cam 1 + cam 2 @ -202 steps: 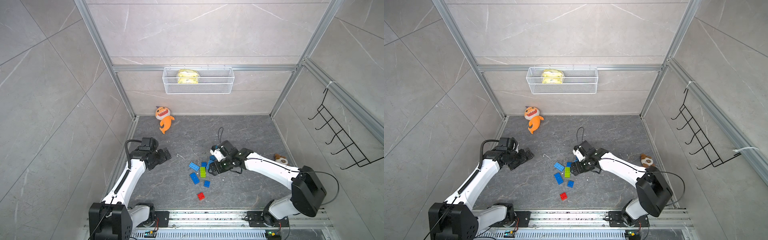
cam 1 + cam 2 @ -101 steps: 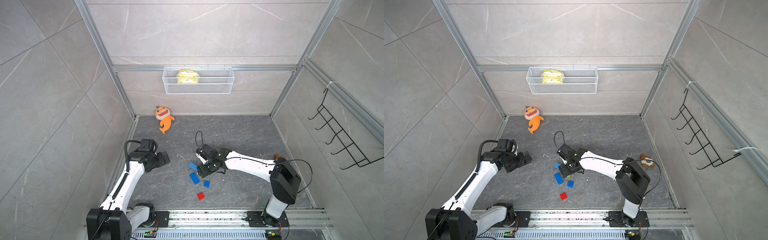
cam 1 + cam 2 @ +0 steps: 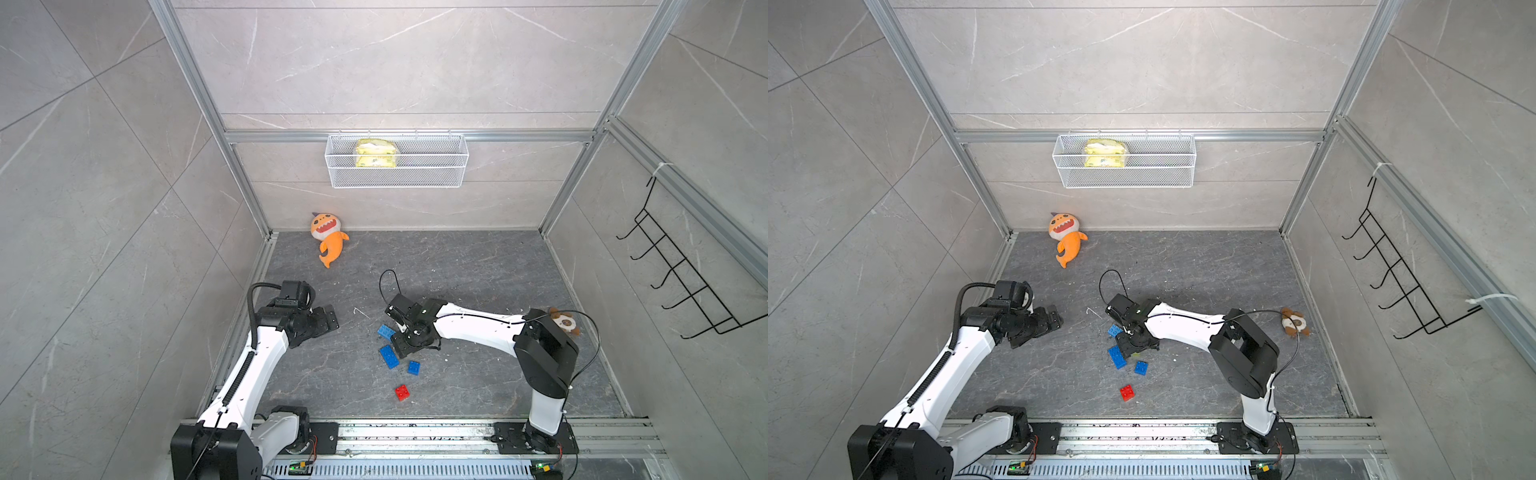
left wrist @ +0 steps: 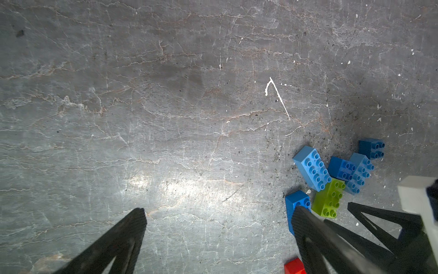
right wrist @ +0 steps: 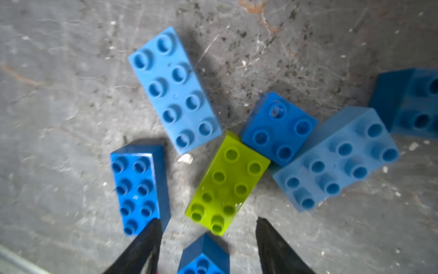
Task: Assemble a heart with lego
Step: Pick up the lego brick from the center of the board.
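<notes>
both top views: high, looking down, whole scene | wrist views: close, floorward | all share lego [image 5: 227, 182]

1. I find the lego [image 3: 389, 356] loose on the floor [image 3: 478, 266], at centre, toward the near side.
2. One square brick [image 3: 402, 392] lies nearest, apart from the rest.
3. The right gripper [image 5: 207, 220] hangs over the lego; the left gripper [image 4: 218, 210] sits well apart on the left.
4. The plush fish [image 3: 328, 241] lies far left by the far wall; the small plush [image 3: 563, 322] lies right.
5. The wire basket [image 3: 397, 183] hangs on the far wall, a packet [image 3: 375, 153] in it.
</notes>
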You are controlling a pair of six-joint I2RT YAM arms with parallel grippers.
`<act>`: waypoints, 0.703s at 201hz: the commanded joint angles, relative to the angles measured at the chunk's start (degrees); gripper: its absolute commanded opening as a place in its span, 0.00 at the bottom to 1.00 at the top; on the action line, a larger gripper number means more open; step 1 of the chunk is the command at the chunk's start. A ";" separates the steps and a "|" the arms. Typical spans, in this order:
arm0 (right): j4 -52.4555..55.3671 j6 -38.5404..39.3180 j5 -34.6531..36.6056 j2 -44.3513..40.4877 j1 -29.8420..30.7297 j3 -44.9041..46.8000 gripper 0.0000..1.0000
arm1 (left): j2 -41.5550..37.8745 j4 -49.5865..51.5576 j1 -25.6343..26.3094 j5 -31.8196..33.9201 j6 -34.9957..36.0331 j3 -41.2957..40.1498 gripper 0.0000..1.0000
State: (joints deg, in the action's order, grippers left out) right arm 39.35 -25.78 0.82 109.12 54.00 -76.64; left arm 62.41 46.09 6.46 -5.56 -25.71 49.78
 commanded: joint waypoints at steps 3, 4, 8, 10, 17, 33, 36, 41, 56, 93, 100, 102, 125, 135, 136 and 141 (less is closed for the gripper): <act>1.17 -2.48 4.41 1.01 0.11 -2.19 0.61 | -1.57 0.81 0.22 0.74 0.05 -0.38 1.00; 1.12 -2.50 4.43 1.01 0.08 -2.24 0.61 | -1.54 0.83 0.22 0.74 0.01 -0.38 1.00; 0.97 -2.70 4.66 1.08 0.06 -2.28 0.60 | -1.46 0.76 0.22 0.60 0.05 -0.38 1.00; 0.85 -2.81 4.70 1.09 0.06 -2.28 0.60 | -1.38 0.76 0.22 0.52 0.05 -0.38 1.00; 0.88 -3.07 4.97 1.33 -0.10 -2.37 0.59 | -1.19 0.83 0.22 0.38 0.09 -0.34 1.00; 0.60 -3.48 4.77 1.94 -0.48 -2.28 0.57 | -0.61 1.07 0.22 0.12 0.14 -0.13 1.00; 0.62 -3.53 4.72 2.09 -0.55 -2.25 0.57 | -0.55 1.04 0.22 0.11 0.14 -0.13 1.00; 0.59 -3.75 4.64 2.30 -0.55 -2.23 0.56 | -0.49 1.07 0.21 0.20 0.22 -0.05 1.00; -0.07 -3.99 3.84 2.95 -0.56 -1.83 0.55 | -0.62 1.06 0.22 0.11 0.20 -0.07 1.00; -1.21 -4.94 2.55 3.71 -0.56 -1.57 0.53 | -1.05 1.01 0.22 0.02 0.27 -0.12 1.00; -1.28 -5.03 2.52 3.73 -0.53 -1.66 0.52 | -0.99 0.98 0.22 0.07 0.23 -0.16 1.00; -1.29 -5.04 2.52 3.73 -0.55 -1.67 0.52 | -1.05 1.01 0.22 -0.05 0.23 -0.13 1.00; -1.26 -4.94 2.60 3.98 -0.54 -1.92 0.45 | -1.17 0.95 0.22 -0.12 0.23 -0.19 1.00; -1.07 -4.79 2.69 4.23 -0.55 -2.14 0.42 | -1.27 0.92 0.22 -0.06 0.23 -0.25 1.00; -1.05 -4.80 2.69 4.29 -0.56 -2.21 0.42 | -1.30 0.93 0.22 -0.06 0.23 -0.23 1.00; -0.86 -4.70 2.70 4.54 -0.56 -2.33 0.41 | -1.39 0.91 0.22 0.08 0.23 -0.25 1.00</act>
State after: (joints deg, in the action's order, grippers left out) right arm 37.76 -30.11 3.20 112.01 53.56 -77.80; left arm 61.93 46.26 6.50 -5.52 -25.71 49.78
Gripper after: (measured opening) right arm 0.430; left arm 0.997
